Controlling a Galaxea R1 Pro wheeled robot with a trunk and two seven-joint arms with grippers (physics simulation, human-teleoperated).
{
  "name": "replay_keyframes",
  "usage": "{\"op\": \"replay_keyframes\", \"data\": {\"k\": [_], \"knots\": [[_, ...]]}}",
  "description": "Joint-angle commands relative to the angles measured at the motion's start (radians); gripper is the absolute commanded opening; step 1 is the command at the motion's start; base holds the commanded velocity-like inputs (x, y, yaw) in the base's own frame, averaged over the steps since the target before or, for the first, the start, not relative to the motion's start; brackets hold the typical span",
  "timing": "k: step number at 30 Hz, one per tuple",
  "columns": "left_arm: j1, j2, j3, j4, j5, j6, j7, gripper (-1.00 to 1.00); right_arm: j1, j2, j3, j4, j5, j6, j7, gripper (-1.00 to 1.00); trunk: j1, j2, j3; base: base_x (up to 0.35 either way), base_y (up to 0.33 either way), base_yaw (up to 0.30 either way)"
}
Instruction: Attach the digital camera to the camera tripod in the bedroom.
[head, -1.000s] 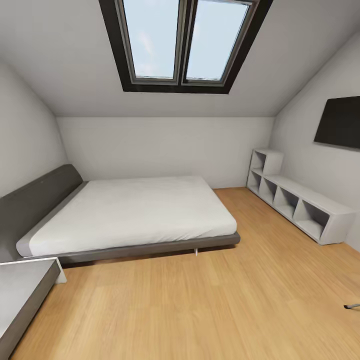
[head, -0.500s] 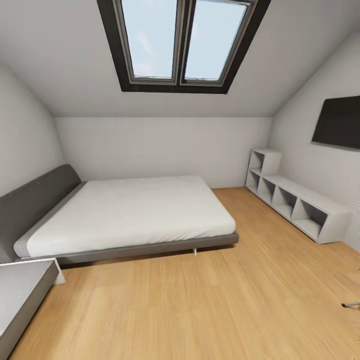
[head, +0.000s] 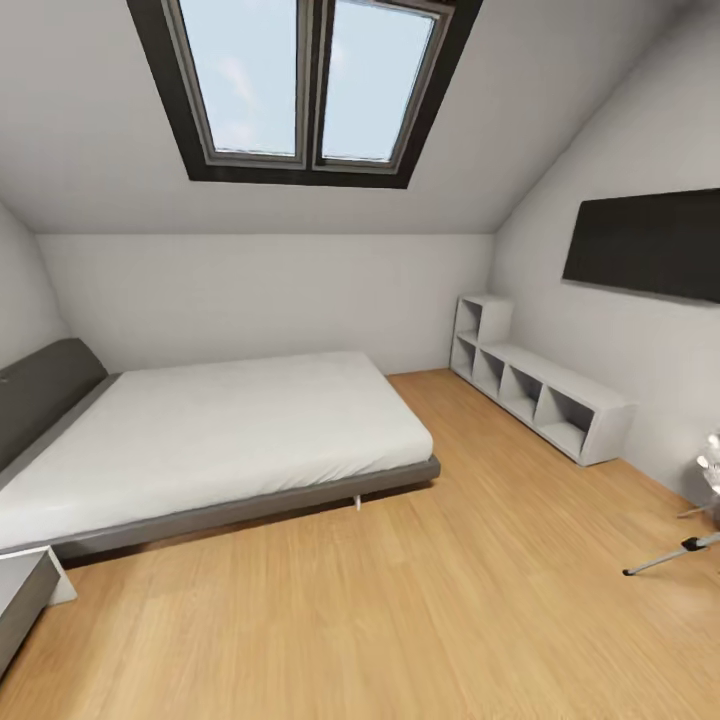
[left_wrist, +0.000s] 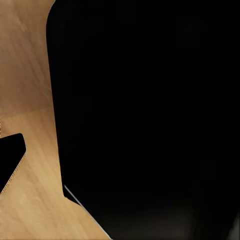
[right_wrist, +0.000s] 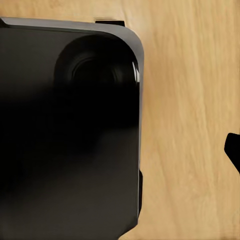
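Camera tripod leg newly further into view; digital camera close before right wrist.

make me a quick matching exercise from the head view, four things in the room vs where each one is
Things:
1. bed
2. skylight window
3. cube shelves
4. camera tripod

Places:
A. in the sloped ceiling
B. along the right wall, running back to the far corner
C. at the right edge of the view, a leg stretched over the wood floor
D. on the left, headboard against the left wall

Pairs: 1-D, 2-A, 3-B, 4-C
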Motion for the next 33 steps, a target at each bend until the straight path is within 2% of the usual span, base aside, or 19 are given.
{"op": "replay_keyframes", "data": {"k": [1, 33], "knots": [[0.001, -0.001, 0.000, -0.003, 0.001, 0.000, 0.000, 1.00, 0.000, 0.000, 0.000, 0.000, 0.000, -0.003, 0.001, 1.00, 0.000, 0.000, -0.001, 0.000, 0.000, -0.297], [0.001, -0.004, 0.000, -0.003, 0.001, 0.000, 0.000, 1.00, 0.000, 0.000, 0.000, 0.001, -0.001, -0.004, 0.000, 1.00, 0.000, 0.000, -0.001, 0.000, 0.000, -0.300]]}}
